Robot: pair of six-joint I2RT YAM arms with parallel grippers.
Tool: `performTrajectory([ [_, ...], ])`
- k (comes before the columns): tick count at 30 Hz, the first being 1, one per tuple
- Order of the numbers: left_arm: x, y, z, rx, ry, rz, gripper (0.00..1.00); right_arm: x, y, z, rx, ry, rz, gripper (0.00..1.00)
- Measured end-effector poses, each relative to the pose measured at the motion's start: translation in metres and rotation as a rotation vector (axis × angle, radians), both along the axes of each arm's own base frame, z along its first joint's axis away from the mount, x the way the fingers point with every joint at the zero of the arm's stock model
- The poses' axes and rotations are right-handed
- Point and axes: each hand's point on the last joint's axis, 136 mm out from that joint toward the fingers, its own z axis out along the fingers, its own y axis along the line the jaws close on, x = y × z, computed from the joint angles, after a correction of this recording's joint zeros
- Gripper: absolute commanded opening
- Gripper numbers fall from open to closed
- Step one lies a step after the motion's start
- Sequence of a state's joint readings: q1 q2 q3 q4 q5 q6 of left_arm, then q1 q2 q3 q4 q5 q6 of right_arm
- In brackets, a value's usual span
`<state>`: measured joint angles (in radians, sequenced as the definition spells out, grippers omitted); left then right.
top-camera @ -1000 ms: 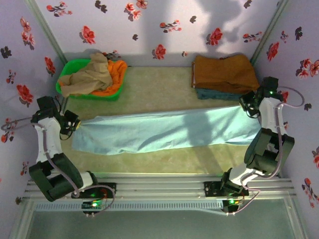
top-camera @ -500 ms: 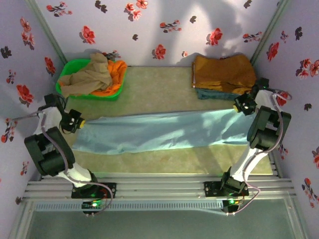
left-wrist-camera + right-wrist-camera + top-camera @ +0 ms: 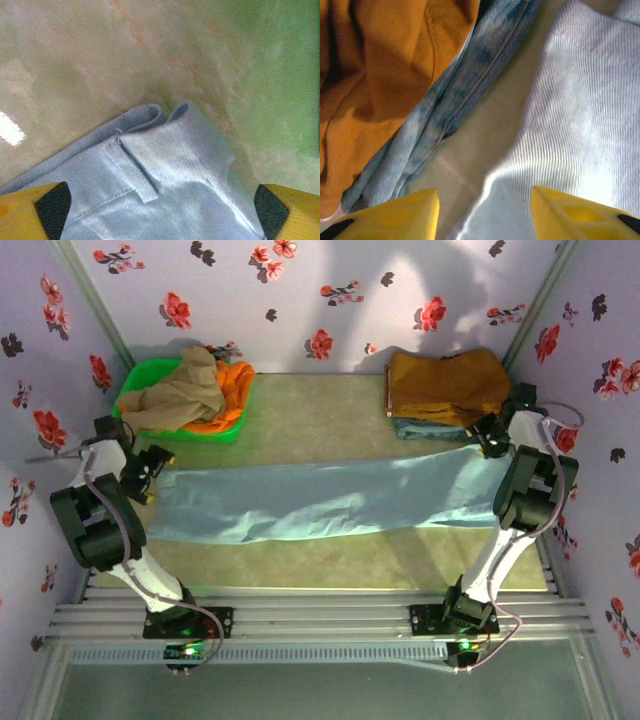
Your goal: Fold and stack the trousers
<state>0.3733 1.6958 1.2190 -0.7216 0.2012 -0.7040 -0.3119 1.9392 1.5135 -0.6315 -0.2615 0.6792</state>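
Location: the trousers (image 3: 320, 502) lie flat as one long band across the middle of the table (image 3: 320, 420), reaching from near its left edge to near its right edge. They appear already doubled leg on leg.

Tools: the left gripper (image 3: 152, 472) sits at the left end of the band. In its wrist view the jaws stand wide apart, with the cloth lying between them unclamped. The right gripper (image 3: 488, 435) sits at the right end near the back. Its jaws are parted more narrowly, with bare table and cloth edge showing in the gap, and it holds nothing.

Handling, as judged: the cloth is soft, light and limp. It will sag and drag if lifted by one point, so take both corners of one end together, at the seamed edges, to carry it over.

Differences between views: the overhead view alone gives the full length and the green basket (image 3: 150, 372) of clothes at the back left corner; the brown garment (image 3: 445, 385) at the back right corner shows in the right wrist view too. The left wrist view adds a belt loop (image 3: 135, 170), marking this end as the waist. The right wrist view adds a ribbed weave and a denim garment (image 3: 445, 110) under the brown one, just beside the trousers
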Motion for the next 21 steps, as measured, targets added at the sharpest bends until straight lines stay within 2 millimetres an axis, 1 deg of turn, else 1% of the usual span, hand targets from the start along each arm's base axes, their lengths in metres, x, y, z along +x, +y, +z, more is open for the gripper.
performTrajectory([
  [1, -0.003, -0.001, 0.008, 0.009, -0.017, -0.004, 1.0, -0.005, 0.006, 0.006, -0.004, -0.011, 0.008, 0.55],
  [2, -0.009, -0.003, 0.021, 0.024, -0.046, -0.005, 0.99, -0.012, 0.014, 0.015, -0.012, -0.027, 0.021, 0.55],
  [4, -0.022, -0.011, 0.047, 0.054, -0.114, -0.017, 0.95, -0.031, 0.04, 0.034, -0.031, -0.066, 0.065, 0.55],
  [6, -0.042, -0.032, 0.072, 0.086, -0.192, -0.057, 0.89, -0.054, 0.076, 0.054, -0.044, -0.118, 0.14, 0.53],
  [7, -0.05, -0.044, 0.078, 0.091, -0.22, -0.083, 0.85, -0.064, 0.091, 0.059, -0.045, -0.141, 0.17, 0.53],
  [8, -0.062, -0.06, 0.081, 0.091, -0.244, -0.123, 0.81, -0.078, 0.108, 0.062, -0.038, -0.158, 0.205, 0.53],
  [9, -0.074, -0.073, 0.079, 0.085, -0.254, -0.154, 0.78, -0.094, 0.123, 0.061, -0.028, -0.166, 0.236, 0.53],
  [10, -0.085, -0.085, 0.074, 0.074, -0.254, -0.176, 0.76, -0.109, 0.132, 0.056, -0.015, -0.159, 0.251, 0.53],
  [12, -0.112, -0.105, 0.051, 0.046, -0.219, -0.215, 0.74, -0.14, 0.139, 0.037, 0.004, -0.114, 0.261, 0.54],
  [14, -0.136, -0.118, 0.03, 0.021, -0.17, -0.237, 0.75, -0.168, 0.14, 0.017, 0.019, -0.048, 0.255, 0.56],
  [16, -0.154, -0.125, 0.016, 0.004, -0.136, -0.247, 0.75, -0.19, 0.141, 0.003, 0.032, 0.006, 0.251, 0.58],
  [18, -0.168, -0.128, 0.006, -0.007, -0.12, -0.242, 0.76, -0.208, 0.142, -0.006, 0.039, 0.045, 0.249, 0.61],
  [21, -0.179, -0.132, 0.0, -0.017, -0.113, -0.24, 0.77, -0.224, 0.142, -0.015, 0.048, 0.075, 0.242, 0.62],
])
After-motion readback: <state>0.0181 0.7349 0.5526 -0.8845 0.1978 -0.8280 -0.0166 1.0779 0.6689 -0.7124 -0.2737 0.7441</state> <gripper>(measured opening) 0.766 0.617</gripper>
